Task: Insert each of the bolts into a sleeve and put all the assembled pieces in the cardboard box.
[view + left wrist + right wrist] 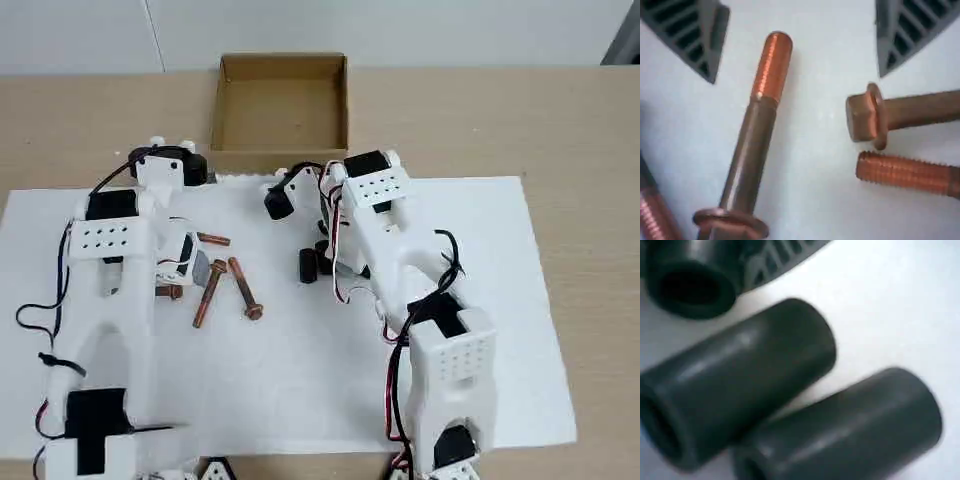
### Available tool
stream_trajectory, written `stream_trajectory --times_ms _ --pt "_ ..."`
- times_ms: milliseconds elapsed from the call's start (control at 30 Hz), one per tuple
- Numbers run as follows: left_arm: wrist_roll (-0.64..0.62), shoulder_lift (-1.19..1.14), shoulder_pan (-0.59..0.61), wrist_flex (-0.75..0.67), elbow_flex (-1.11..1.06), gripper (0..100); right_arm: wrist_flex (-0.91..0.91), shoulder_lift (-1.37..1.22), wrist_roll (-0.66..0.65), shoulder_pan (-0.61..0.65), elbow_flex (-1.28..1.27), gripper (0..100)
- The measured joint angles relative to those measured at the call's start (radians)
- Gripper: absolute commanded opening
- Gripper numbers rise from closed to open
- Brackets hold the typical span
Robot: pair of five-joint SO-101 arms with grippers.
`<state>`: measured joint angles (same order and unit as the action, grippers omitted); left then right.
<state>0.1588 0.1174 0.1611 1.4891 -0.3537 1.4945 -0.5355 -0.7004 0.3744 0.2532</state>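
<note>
Four copper bolts lie on the white paper under the left gripper, whose jaws stand wide apart on either side of one bolt's threaded end. Three black sleeves lie by the right gripper, two of them touching side by side; how wide that gripper stands I cannot tell. Beyond the paper sits the cardboard box.

Left arm stands up the left side of the frame, wrist folded back down; left gripper hangs low, grey fingertips spread wide apart; right arm slants from lower right toward centre, right gripper tucked beneath its wrist.
</note>
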Motion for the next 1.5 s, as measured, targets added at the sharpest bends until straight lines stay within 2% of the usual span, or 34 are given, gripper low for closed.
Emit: stream_trajectory --times_ms 333,433,600,800,933,1133,1500 --pt "-0.002 0.000 0.000 0.083 0.000 20 0.127 0.107 0.146 0.005 0.026 0.8" --pt "-0.040 0.000 0.000 0.083 0.017 20 0.170 0.166 0.187 0.006 0.026 0.8" --pt "-0.054 -0.003 0.000 0.083 0.100 20 0.193 0.236 0.249 -0.055 0.026 0.6" --pt "-0.058 -0.012 -0.061 0.077 0.114 20 0.193 0.292 0.258 -0.153 0.026 0.6" --pt "-0.057 -0.092 -0.103 0.048 0.114 15 0.193 0.293 0.258 -0.189 0.026 0.6" --pt "-0.068 -0.224 -0.106 -0.032 0.114 14 0.193 0.293 0.261 -0.204 0.026 0.7" --pt "-0.064 -0.252 -0.104 -0.100 0.114 14 0.193 0.293 0.261 -0.206 -0.032 0.8"
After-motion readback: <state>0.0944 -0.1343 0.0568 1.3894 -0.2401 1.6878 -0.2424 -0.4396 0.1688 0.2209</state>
